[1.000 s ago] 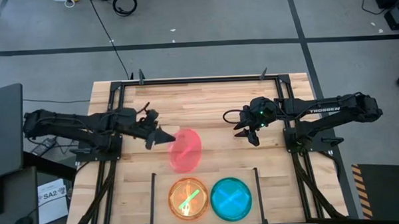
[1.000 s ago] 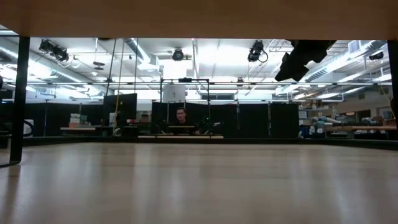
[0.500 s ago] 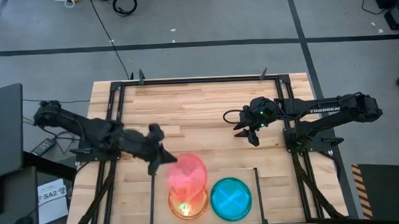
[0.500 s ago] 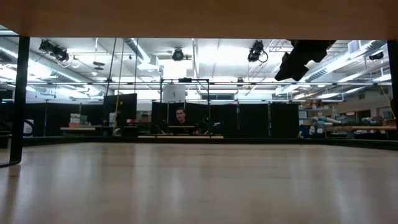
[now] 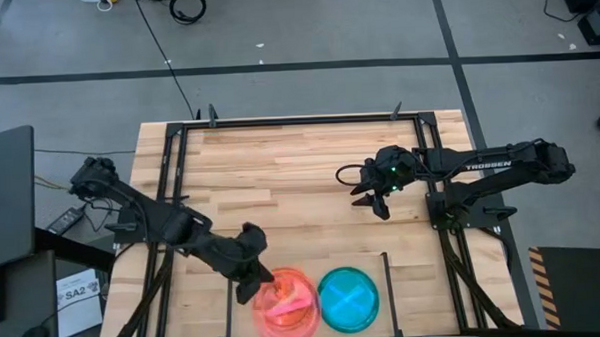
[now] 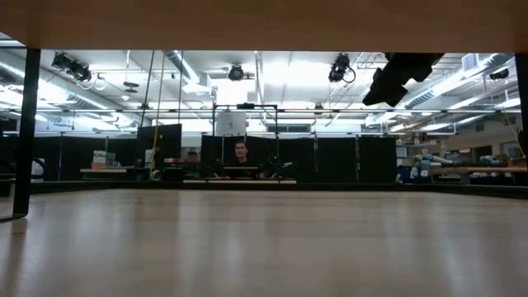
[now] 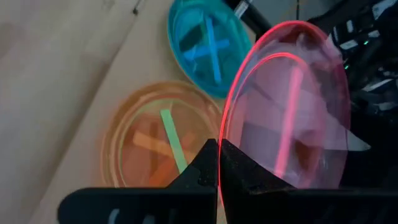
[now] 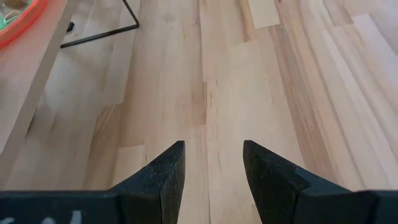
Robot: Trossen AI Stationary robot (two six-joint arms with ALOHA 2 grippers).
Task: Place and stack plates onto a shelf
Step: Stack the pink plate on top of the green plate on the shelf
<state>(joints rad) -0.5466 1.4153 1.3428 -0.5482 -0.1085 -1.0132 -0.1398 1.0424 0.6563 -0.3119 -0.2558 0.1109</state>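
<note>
My left gripper (image 5: 258, 282) is shut on a pink plate (image 5: 288, 303) and holds it over the orange plate (image 7: 155, 140). The orange plate lies flat in the left half of the shelf (image 5: 230, 291), a wooden board with thin black metal side supports at the table's near edge. A cyan plate (image 5: 348, 299) lies flat in the shelf's right half. My right gripper (image 5: 378, 204) hangs open above bare wood at the table's middle right, with nothing between its fingers (image 8: 213, 163). My left gripper pinches the pink plate's rim (image 7: 221, 163) between its two fingers. The fingers slant down from the table's far left. The plate stands tilted, reaching away beyond the fingertips over the orange plate. I cannot tell whether its lower edge touches the orange plate.
Thicker black rails (image 5: 171, 193) run along the table's left and right sides under the arms. Bare wood (image 5: 300, 168) spreads across the far half of the table. In the low view a person sits far off in the room behind the table.
My left gripper has swung from the table's middle toward the near edge and somewhat to the right, staying shut on the pink plate. The plate has travelled with it from above bare wood to above the orange plate on the shelf.
</note>
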